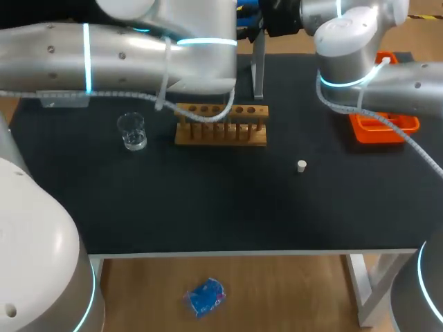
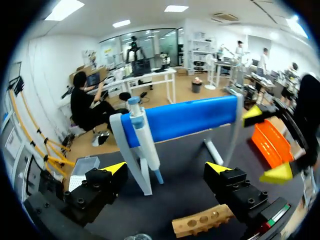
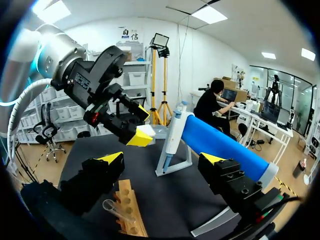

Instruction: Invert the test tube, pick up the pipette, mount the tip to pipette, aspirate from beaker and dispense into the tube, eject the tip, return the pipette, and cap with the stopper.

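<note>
The white plastic pipette (image 2: 144,145) with a pale blue top is hanging upright on the white stand (image 2: 190,117) with a blue cylindrical top bar, at the back of the black table (image 1: 208,207). I'm judging it light, rigid and smooth, so a bit slippery. The plunger end and tip cone look like the delicate parts, so I'd be gripping square across the mid-body. My left gripper (image 2: 166,170) is sitting just in front of it, fingers spread wide, holding nothing, and the pipette is ahead of the fingers, not between them. My right gripper (image 3: 161,160) is also spread wide and empty, facing the stand from the other side. The clear glass test tube (image 3: 116,210) is leaning in the wooden rack (image 1: 220,133) mid-table. It's probably thin, slick and fragile, so it's calling for a light squeeze mid-length; can't tell which way up. The small glass beaker (image 1: 131,131) is standing left of the rack, the white stopper (image 1: 302,166) is lying apart on the right, and the orange plastic tray (image 1: 385,128) is sitting far right. I'm seeing no legible label on any of them.
</note>
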Controlling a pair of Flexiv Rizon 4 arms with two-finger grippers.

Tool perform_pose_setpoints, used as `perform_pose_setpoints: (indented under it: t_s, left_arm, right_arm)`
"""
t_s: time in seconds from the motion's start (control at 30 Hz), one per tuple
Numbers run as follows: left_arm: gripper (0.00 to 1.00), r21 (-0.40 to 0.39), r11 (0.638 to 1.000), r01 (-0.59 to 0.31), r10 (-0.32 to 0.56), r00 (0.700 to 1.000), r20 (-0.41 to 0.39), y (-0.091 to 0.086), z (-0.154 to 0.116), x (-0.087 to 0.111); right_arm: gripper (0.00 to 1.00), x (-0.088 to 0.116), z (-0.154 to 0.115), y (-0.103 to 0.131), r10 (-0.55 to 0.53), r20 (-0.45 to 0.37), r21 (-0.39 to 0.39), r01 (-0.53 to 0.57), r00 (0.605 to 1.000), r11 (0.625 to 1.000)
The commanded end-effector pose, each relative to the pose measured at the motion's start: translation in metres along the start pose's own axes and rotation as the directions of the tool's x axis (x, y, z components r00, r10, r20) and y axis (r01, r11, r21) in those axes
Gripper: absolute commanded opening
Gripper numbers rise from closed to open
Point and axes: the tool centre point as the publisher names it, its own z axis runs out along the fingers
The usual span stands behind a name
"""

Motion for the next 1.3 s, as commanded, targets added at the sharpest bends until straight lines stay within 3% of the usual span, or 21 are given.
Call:
perform_pose_setpoints:
  t_s: [0.03,0.17,0.77,0.8,0.9,1.07,1.17,1.2,1.27,1.3]
  left_arm:
    - [1.00,0.096,0.994,-0.057,0.079,0.965,-0.249,0.012,-0.025,-0.004]
    - [1.00,0.116,0.981,-0.153,0.187,0.897,-0.400,0.019,-0.038,0.010]
    - [1.00,0.110,0.980,-0.164,0.195,0.896,-0.399,0.021,-0.040,0.011]
    - [1.00,0.117,0.969,-0.217,0.246,0.863,-0.441,0.025,-0.043,0.016]
    - [1.00,0.172,0.943,-0.286,0.334,0.806,-0.489,0.033,-0.052,0.019]
    - [1.00,0.265,0.913,-0.309,0.406,0.738,-0.540,0.044,-0.061,0.020]
    - [1.00,0.301,0.903,-0.308,0.430,0.675,-0.600,0.049,-0.066,0.025]
    - [1.00,0.314,0.896,-0.314,0.444,0.637,-0.630,0.051,-0.067,0.028]
    - [1.00,0.318,0.887,-0.335,0.461,0.592,-0.661,0.054,-0.069,0.033]
    - [1.00,0.320,0.882,-0.347,0.467,0.551,-0.692,0.056,-0.070,0.036]
  right_arm:
    - [1.00,0.004,-0.024,-0.002,-0.001,-0.044,-0.002,0.001,0.999,1.000]
    - [1.00,0.012,-0.041,-0.006,0.033,-0.051,0.000,-0.033,0.998,0.999]
    - [1.00,0.012,-0.041,-0.006,0.033,-0.051,0.000,-0.033,0.998,0.999]
    - [1.00,0.015,-0.047,-0.006,0.045,-0.080,-0.028,-0.047,0.996,0.998]
    - [1.00,0.023,-0.061,-0.011,0.037,-0.097,-0.044,-0.041,0.995,0.998]
    - [1.00,0.027,-0.082,-0.024,0.053,-0.103,-0.056,-0.059,0.993,0.997]
    - [1.00,0.034,-0.092,-0.030,0.053,-0.096,-0.052,-0.059,0.994,0.997]
    - [1.00,0.038,-0.097,-0.034,0.059,-0.089,-0.047,-0.063,0.994,0.997]
    - [1.00,0.044,-0.104,-0.039,0.064,-0.083,-0.042,-0.067,0.995,0.997]
    - [1.00,0.049,-0.111,-0.043,0.073,-0.071,-0.036,-0.076,0.995,0.996]
